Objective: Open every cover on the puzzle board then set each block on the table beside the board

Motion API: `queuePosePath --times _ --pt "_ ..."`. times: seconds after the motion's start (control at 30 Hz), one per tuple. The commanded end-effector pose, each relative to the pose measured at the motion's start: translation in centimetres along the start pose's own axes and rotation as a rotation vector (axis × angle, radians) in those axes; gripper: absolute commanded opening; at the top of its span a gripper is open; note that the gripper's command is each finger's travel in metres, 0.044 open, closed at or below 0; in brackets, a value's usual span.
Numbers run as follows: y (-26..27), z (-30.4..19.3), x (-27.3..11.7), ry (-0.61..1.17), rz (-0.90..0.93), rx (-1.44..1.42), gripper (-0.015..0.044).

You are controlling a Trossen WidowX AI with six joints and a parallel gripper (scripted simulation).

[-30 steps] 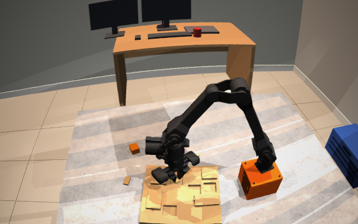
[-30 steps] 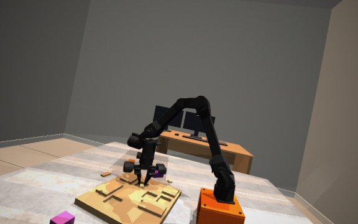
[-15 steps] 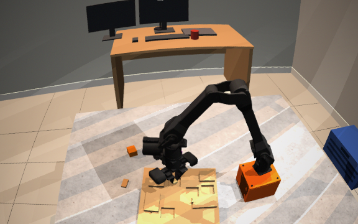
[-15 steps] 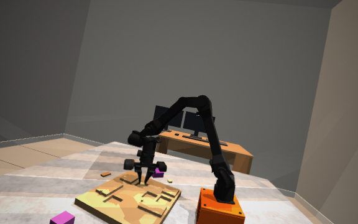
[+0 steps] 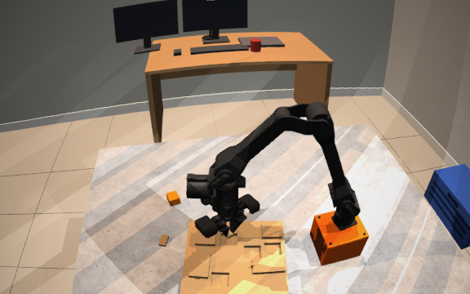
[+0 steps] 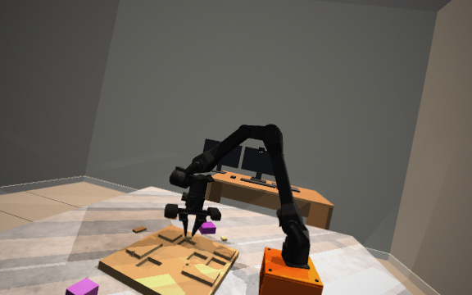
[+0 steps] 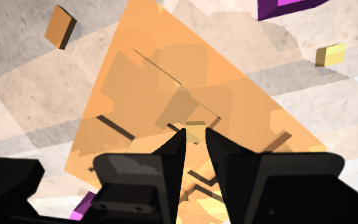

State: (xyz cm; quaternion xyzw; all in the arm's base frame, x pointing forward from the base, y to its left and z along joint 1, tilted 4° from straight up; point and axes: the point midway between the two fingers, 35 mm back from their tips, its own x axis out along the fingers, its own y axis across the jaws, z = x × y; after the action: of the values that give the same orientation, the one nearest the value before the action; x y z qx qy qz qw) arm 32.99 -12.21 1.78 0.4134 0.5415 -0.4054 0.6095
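The tan puzzle board (image 5: 235, 259) (image 6: 170, 256) (image 7: 142, 30) lies flat. My gripper (image 5: 229, 233) (image 6: 189, 236) (image 7: 195, 131) points down at the well near the board's back edge, shut on a small tan block (image 7: 196, 133); how far the block stands out of the well I cannot tell. Same-coloured covers sit on the board, among them one at the back right (image 5: 272, 232), one at the left (image 5: 200, 268) and one at the right (image 5: 268, 268). Several wells without a cover over them show. Off the board lie a brown flat block (image 5: 163, 240) (image 6: 139, 229) (image 7: 58, 26) and a small yellow block (image 6: 224, 238) (image 7: 335, 54).
An orange block (image 5: 173, 198) lies behind the board at the left. One purple block (image 6: 207, 228) (image 7: 292, 7) lies behind the board, another purple block (image 6: 82, 287) at its front left. The arm's orange base (image 5: 341, 242) (image 6: 291, 279) stands right of the board.
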Motion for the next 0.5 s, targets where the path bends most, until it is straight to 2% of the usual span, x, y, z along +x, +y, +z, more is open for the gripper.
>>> queuePosePath --times 0.0,0.47 --pt "0.0 0.0 -0.6 -0.003 -0.001 0.001 0.008" --pt "0.0 0.1 -2.9 -0.003 -0.001 0.001 0.008"
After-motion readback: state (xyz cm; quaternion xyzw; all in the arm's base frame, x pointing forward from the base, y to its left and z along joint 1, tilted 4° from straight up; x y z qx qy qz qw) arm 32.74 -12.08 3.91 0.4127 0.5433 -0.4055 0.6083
